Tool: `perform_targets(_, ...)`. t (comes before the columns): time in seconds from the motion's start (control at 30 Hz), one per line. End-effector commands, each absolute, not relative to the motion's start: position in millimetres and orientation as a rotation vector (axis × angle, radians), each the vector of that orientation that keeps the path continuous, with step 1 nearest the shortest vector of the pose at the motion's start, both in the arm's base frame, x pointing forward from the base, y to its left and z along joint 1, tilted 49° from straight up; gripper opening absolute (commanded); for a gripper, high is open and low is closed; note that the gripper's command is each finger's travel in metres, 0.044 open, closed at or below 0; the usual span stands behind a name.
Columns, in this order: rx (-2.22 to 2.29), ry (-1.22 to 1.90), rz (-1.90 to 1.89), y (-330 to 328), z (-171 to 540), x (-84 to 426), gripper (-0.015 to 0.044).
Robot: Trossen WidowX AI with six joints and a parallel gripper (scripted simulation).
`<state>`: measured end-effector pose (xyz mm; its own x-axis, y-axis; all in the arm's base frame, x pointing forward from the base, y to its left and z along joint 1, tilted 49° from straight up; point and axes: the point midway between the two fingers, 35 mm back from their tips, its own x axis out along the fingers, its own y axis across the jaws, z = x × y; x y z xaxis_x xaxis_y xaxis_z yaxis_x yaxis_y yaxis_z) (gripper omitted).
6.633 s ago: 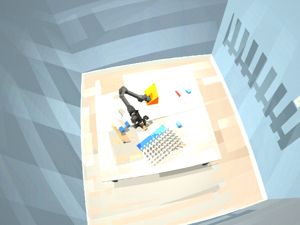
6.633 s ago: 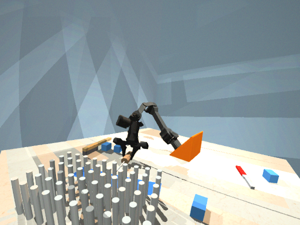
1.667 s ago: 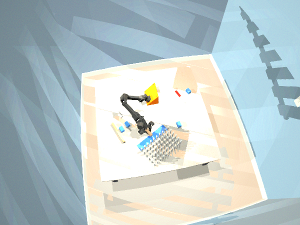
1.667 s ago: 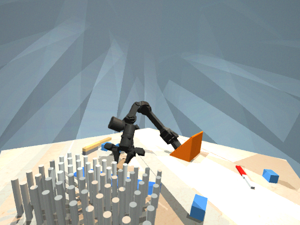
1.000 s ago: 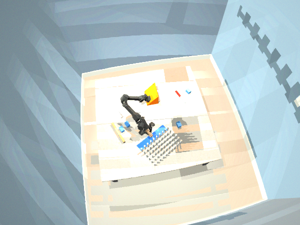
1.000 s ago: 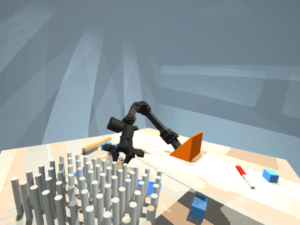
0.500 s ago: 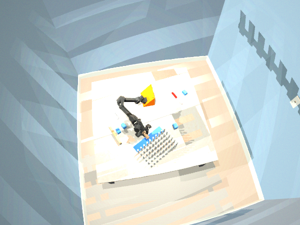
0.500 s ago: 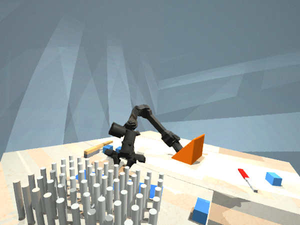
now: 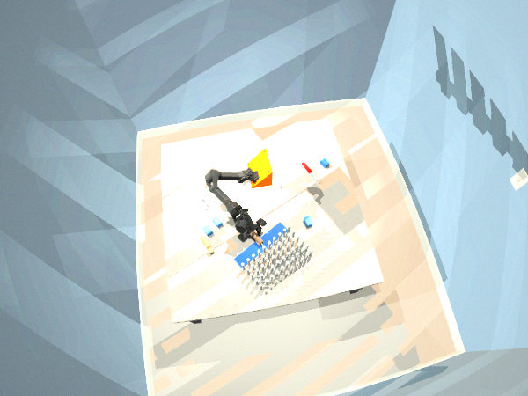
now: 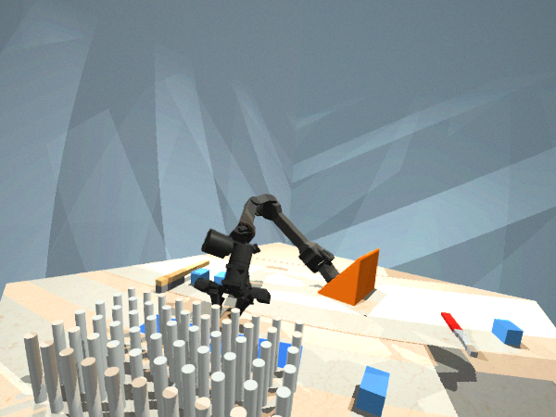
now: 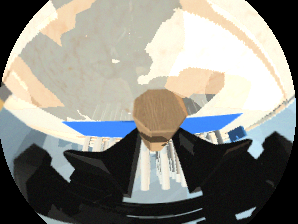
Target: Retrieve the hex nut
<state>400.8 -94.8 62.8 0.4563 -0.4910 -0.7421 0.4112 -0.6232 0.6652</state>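
My gripper (image 9: 255, 235) (image 10: 230, 309) (image 11: 155, 127) is shut on a brown wooden tool handle. The handle's faceted end (image 11: 160, 107) faces the wrist camera. It is over the blue taped strip (image 9: 243, 259) (image 10: 282, 355) (image 11: 97, 128), at the front edge of the spacer field. The tool's far end is hidden. The grey metal spacers (image 9: 260, 263) (image 10: 188, 389) (image 11: 145, 172) stand upright in rows just beyond the strip. I cannot make out the hex nut in any view; spacers, hand and handle hide parts of the field and strip.
A tan bar-like tool (image 9: 206, 245) (image 10: 183, 273) lies left of the strip. A red-handled tool (image 9: 306, 167) (image 10: 450, 322) lies at the far right. Blue blocks (image 9: 308, 221) (image 10: 372, 393) sit around the table. An orange-yellow wedge (image 9: 260, 168) (image 10: 359, 280) stands by the arm's base.
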Motion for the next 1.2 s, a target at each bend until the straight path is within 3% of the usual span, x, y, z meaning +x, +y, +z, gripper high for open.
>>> perform_targets(0.0,1.825,-0.063,-1.299,-95.0,62.4,399.4,0.0000)
perform_targets(1.17,1.825,-0.063,-1.298,-99.2,71.6,381.0,0.0000)
